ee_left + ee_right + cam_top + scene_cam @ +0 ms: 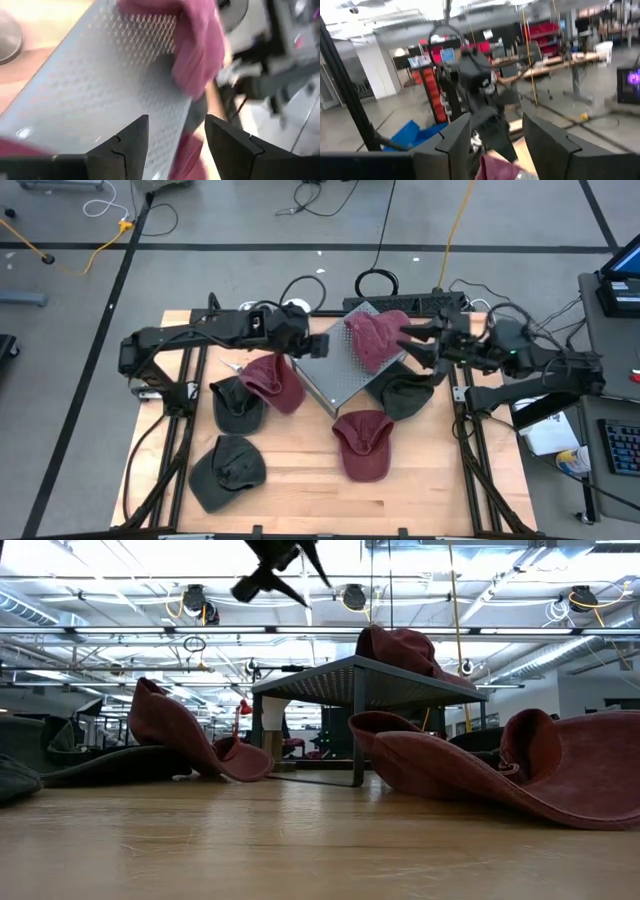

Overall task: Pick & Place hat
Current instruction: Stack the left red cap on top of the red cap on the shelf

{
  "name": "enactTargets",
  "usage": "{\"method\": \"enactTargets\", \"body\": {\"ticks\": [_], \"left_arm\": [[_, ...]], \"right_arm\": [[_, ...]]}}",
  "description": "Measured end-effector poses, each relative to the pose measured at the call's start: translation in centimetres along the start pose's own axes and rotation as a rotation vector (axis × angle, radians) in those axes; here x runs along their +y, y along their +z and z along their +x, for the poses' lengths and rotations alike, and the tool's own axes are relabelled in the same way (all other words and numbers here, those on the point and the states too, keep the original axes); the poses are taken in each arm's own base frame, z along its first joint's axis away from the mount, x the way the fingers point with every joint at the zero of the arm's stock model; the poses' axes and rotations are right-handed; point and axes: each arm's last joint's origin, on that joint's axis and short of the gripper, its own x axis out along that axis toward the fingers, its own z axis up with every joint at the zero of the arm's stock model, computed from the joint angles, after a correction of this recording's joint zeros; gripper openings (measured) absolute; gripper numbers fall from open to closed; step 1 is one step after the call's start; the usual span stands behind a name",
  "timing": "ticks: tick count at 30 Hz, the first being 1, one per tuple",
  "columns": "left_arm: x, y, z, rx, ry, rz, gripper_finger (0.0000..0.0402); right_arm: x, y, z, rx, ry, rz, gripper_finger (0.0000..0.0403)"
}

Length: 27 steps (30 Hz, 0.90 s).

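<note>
- Hats lie scattered over the pale wooden table [300, 480], and I count six from the high view.
- I see a dark red cloth cap [377, 337] on the grey perforated metal platform [335, 375], draped over its far right part; in the low view it sits on the platform's top [405, 648].
- My left tool [318, 346] hangs above the platform's left edge, its two dark fingers [131, 145] spread apart with nothing between them; the wrist view shows the mesh and the red cap beyond.
- My right tool [412, 340] sits at the platform's right side, just beside the red cap. In its wrist view the fingers [456, 134] stand apart with no cloth between them, so I read it as released.
- A second dark red cap [274, 380] lies on the table left of the platform, overlapping a dark green cap [237, 406].
- Another dark green cap [227, 470] lies nearer the front left.
- A third dark red cap [363, 443] lies in front of the platform, and it fills the right of the low view [500, 770].
- A dark green cap [403, 393] lies at the platform's right corner, below the right arm.
</note>
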Motion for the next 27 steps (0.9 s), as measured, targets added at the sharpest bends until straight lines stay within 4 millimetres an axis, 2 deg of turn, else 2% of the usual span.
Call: {"method": "enactTargets", "body": {"ticks": [3, 7, 13, 20, 27], "left_arm": [[0.2, -0.4, -1.3, 0.055, -0.004, 0.099, 0.0205], [0.4, -1.5, -2.5, 0.167, -0.021, 0.323, 0.0208], [1.0, -3.8, -4.1, 0.312, 0.019, 0.644, 0.0193], [2.2, -6.4, -5.2, 0.563, 0.061, 1.018, 0.017], [2.8, -7.6, -5.9, 0.696, 0.057, 1.241, 0.0161]], "right_arm": [[0.1, -0.6, 0.7, 0.039, -0.009, 0.018, 0.0171], [0.2, -1.2, 1.6, 0.061, -0.015, 0.02, 0.0171], [0.3, -1.6, 2.2, 0.082, -0.019, 0.038, 0.0171], [0.3, -1.7, 2.5, 0.083, -0.018, 0.038, 0.0171], [0.3, -1.8, 2.5, 0.084, -0.019, 0.037, 0.0171]]}}
